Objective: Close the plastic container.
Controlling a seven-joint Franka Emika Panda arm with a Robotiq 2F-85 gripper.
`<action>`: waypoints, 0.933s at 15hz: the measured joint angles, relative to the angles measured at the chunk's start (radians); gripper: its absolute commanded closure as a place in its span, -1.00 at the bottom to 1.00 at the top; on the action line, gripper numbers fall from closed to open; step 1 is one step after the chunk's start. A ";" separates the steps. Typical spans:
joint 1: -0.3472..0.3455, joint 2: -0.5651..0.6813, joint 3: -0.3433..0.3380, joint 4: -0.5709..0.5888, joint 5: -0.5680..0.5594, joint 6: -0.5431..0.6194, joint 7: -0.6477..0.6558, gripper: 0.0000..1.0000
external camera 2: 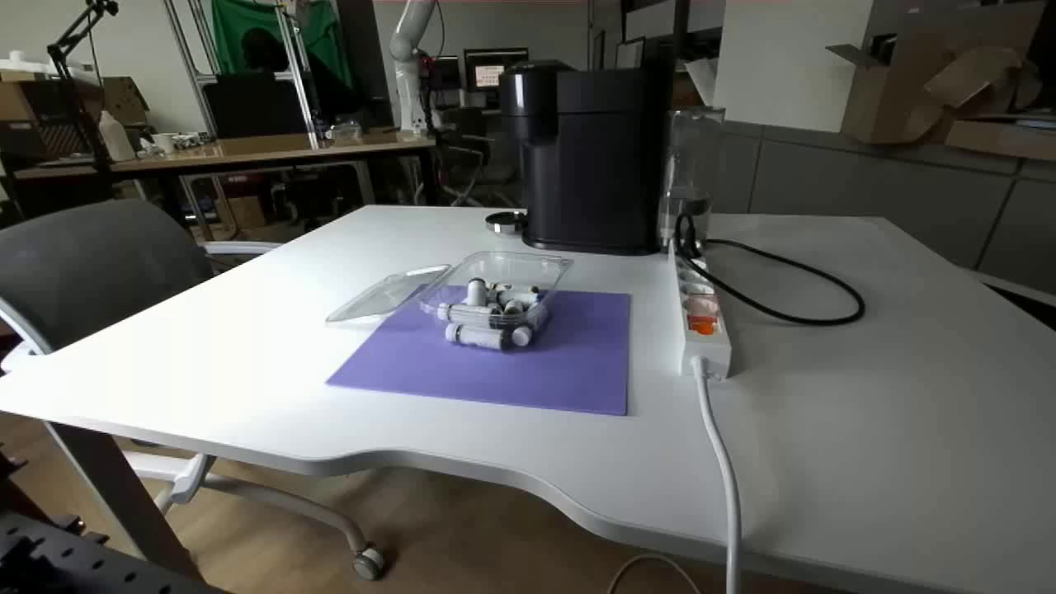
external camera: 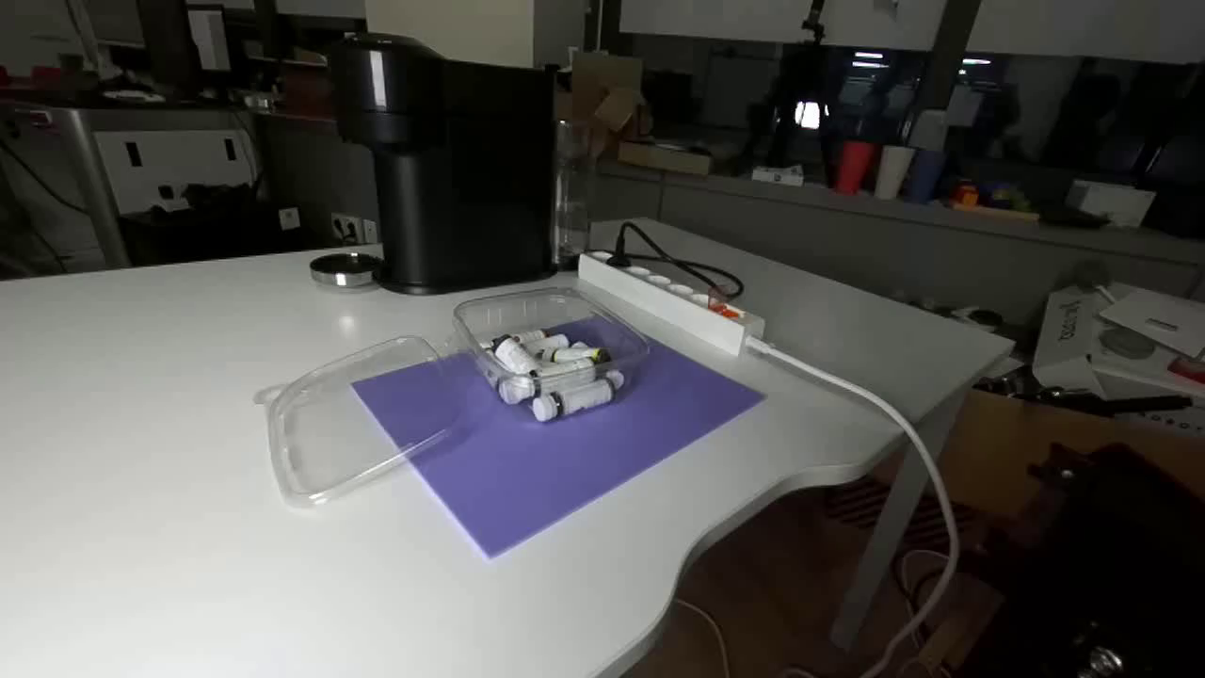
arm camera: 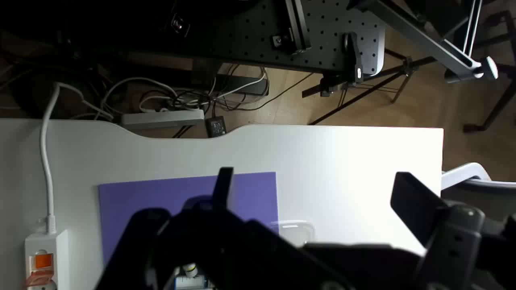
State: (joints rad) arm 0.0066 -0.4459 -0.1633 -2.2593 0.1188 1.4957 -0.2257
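Gripper [arm camera: 313, 187], jaws wide apart above the table [arm camera: 342, 155]; below, partly hidden, the unclosed container [arm camera: 297, 233] lies across the edge of the mat [arm camera: 153, 197]. A chair [arm camera: 494, 197] stands beyond one jaw, a power strip [arm camera: 60, 251] beyond the other.

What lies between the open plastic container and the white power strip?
From the plastic container to the power strip: part of the purple mat, then white tabletop, seen in an exterior view.

The plastic container [external camera: 617, 341] is just sitting there wide open: shallow, clear, rounded corners. Its tray [external camera: 522, 306] is resting upright on the purple mat [external camera: 555, 471], holding a bunch of little white bottles [external camera: 582, 396]. The see-through lid [external camera: 329, 424] is sprawling sideways, reaching past the mat's edge over the white table [external camera: 169, 452].
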 measured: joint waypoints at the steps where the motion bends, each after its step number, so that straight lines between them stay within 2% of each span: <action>1: 0.000 0.000 0.000 0.000 0.000 0.001 0.000 -1.00; 12: 0.000 0.000 0.000 0.000 0.000 0.001 -0.001 -1.00; 14: -0.009 0.000 0.017 -0.005 -0.018 0.047 -0.001 -1.00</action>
State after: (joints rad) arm -0.0021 -0.4459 -0.1466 -2.2641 0.1006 1.5424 -0.2268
